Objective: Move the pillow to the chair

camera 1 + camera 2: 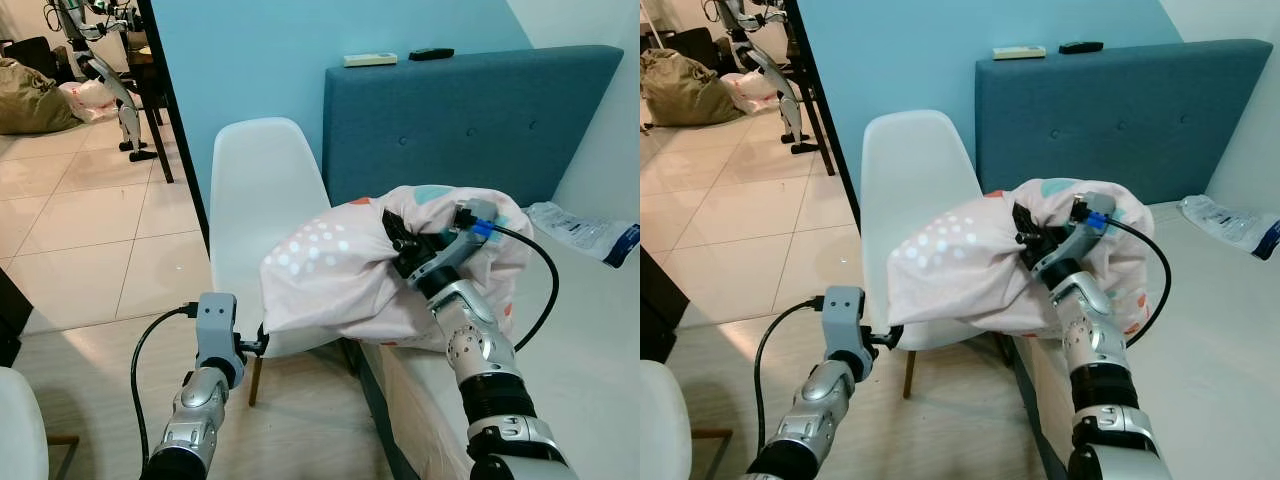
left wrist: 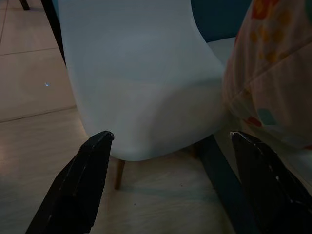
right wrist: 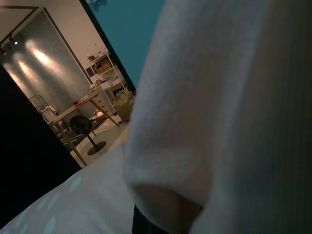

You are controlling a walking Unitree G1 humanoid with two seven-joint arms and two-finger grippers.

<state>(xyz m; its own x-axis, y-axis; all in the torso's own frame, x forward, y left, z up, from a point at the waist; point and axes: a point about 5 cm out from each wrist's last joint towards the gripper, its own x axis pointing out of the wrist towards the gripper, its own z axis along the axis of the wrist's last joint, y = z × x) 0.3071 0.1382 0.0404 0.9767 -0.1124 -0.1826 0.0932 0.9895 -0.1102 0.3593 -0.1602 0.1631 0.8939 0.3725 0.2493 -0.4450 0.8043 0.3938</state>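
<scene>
The pillow point(image 1: 340, 270) is pale pink with white dots and coloured patches. It hangs off the bed's edge and over the seat of the white chair point(image 1: 262, 190). My right gripper point(image 1: 397, 242) is shut on a bunched fold at the top of the pillow. In the right wrist view the pillow's fabric point(image 3: 219, 112) lies close against the lens. My left gripper point(image 1: 262, 343) is low, just in front of the chair's seat and at the pillow's lower left corner. In the left wrist view its fingers point(image 2: 78, 185) stand wide open, with the chair seat point(image 2: 141, 97) ahead and the pillow point(image 2: 273, 73) to one side.
The bed's blue headboard point(image 1: 470, 120) stands against the wall with two remotes point(image 1: 370, 59) on top. A plastic packet point(image 1: 585, 230) lies on the mattress point(image 1: 590, 340). A dark wall edge point(image 1: 175, 120) runs left of the chair. Beyond it, tiled floor point(image 1: 90, 220) leads to another robot point(image 1: 100, 60).
</scene>
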